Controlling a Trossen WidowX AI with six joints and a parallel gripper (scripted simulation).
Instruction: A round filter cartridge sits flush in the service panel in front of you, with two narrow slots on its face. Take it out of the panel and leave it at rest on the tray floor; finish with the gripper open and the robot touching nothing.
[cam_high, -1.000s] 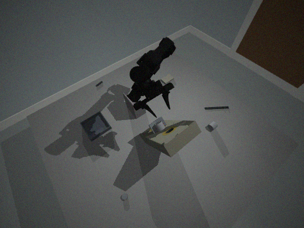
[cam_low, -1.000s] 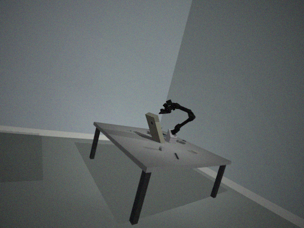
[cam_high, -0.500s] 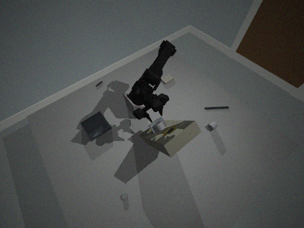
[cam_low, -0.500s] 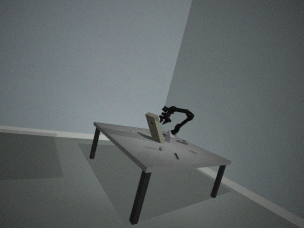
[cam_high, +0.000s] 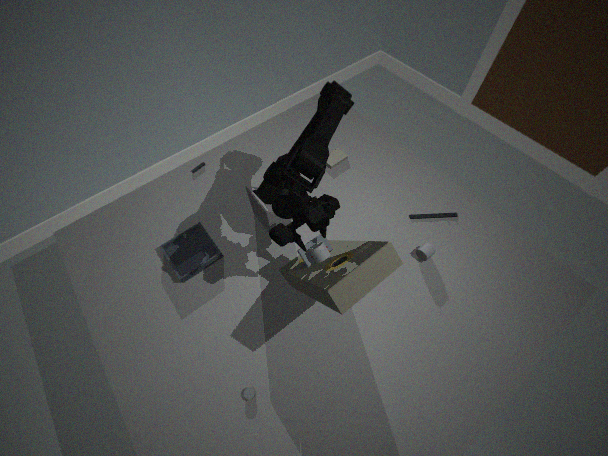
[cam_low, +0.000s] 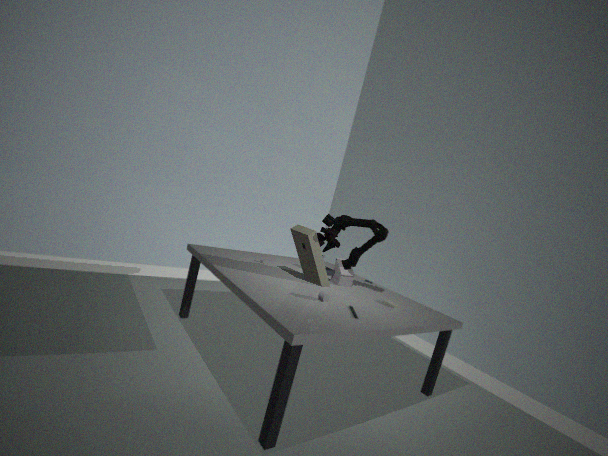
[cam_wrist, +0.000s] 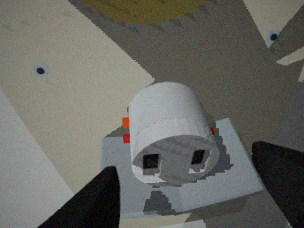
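The white round cartridge is out of the panel's round hole. Its face with two dark slots points toward the wrist camera. It appears to rest on a pale blue-grey ledge at the cream service panel; the contact under it is hidden. Part of the yellow ring shows above it in the wrist view. My gripper is open, with one finger to each side of the cartridge and visible gaps between. The dark tray stands to the panel's left in the top view.
A white cylinder and a dark bar lie right of the panel in the top view. A cream block and a small dark piece lie farther back. A small pale round object is in front.
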